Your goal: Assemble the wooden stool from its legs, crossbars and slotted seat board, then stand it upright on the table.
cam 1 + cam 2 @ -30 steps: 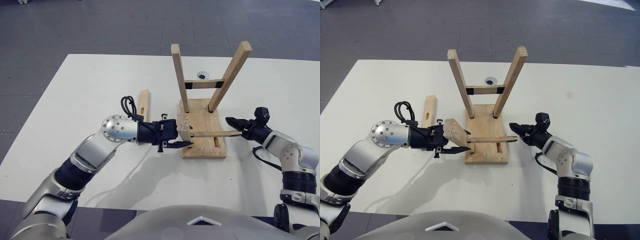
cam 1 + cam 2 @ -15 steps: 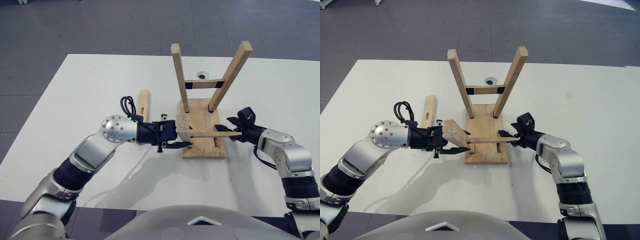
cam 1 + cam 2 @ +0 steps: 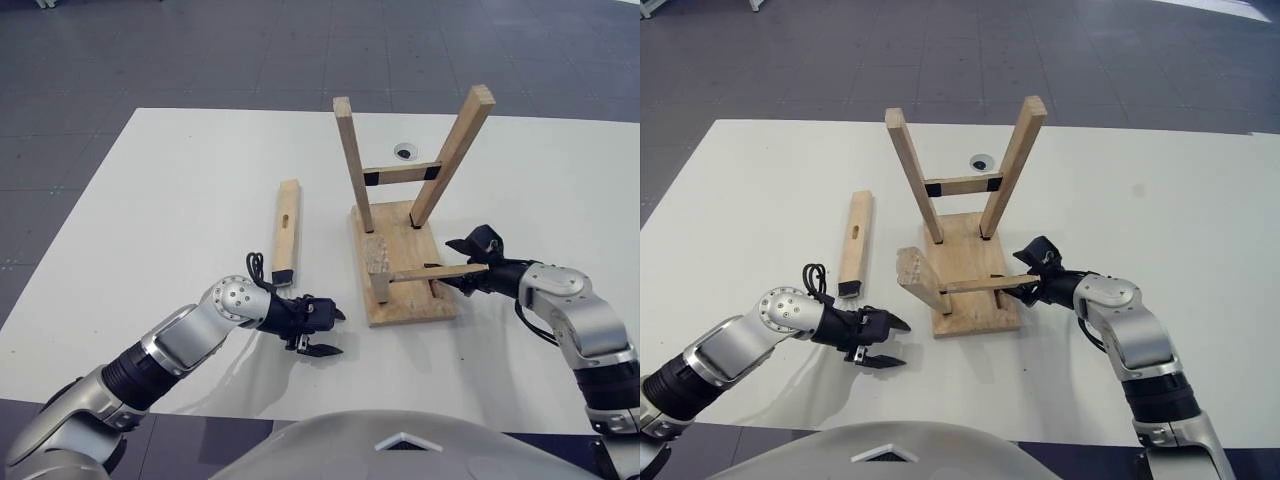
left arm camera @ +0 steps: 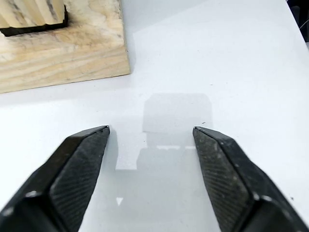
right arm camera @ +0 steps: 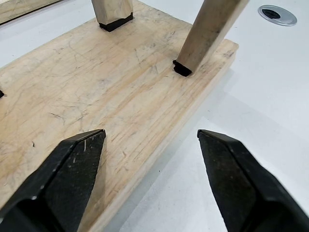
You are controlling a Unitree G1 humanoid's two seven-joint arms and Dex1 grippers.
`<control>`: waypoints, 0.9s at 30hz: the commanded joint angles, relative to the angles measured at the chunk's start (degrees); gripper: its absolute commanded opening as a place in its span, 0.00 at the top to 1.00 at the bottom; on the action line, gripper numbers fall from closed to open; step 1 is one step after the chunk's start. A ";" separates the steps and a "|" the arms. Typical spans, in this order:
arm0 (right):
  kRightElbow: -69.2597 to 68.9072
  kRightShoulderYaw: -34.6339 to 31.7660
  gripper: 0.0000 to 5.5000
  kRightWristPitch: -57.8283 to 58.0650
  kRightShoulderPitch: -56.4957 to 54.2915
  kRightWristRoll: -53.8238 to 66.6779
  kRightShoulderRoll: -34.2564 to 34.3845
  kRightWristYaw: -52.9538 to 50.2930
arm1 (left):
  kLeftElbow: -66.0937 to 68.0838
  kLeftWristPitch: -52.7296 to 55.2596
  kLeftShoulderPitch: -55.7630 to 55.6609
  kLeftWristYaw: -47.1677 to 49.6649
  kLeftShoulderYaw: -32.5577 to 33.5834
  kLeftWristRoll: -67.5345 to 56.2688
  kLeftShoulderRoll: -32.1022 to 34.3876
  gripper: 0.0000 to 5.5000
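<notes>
The slotted seat board (image 3: 409, 301) lies flat on the white table with two legs (image 3: 351, 165) (image 3: 449, 155) standing in it, joined by a crossbar (image 3: 402, 174). A third leg (image 3: 377, 268) with a thin crossbar (image 3: 430, 272) stands upright on the board. A fourth leg (image 3: 287, 228) lies loose on the table to the left. My left gripper (image 3: 335, 334) is open above bare table, in front of the board's near left corner (image 4: 63, 53). My right gripper (image 3: 466, 264) is open at the thin crossbar's right end, over the board's right edge (image 5: 96, 87).
A round metal-ringed hole (image 3: 404, 152) sits in the table behind the stool frame. Wide bare table (image 3: 180, 190) stretches to the left, and more lies to the far right. The table's front edge runs just below my left arm.
My left gripper let go of the third leg and drew back toward the front left. The leg and thin crossbar settled onto the board. The board turned slightly. My right gripper edged left.
</notes>
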 commanded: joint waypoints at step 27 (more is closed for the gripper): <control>3.54 0.45 0.36 6.88 0.51 -1.41 14.63 -14.75 | -23.72 47.37 7.20 48.65 39.04 -6.53 -24.90 0.00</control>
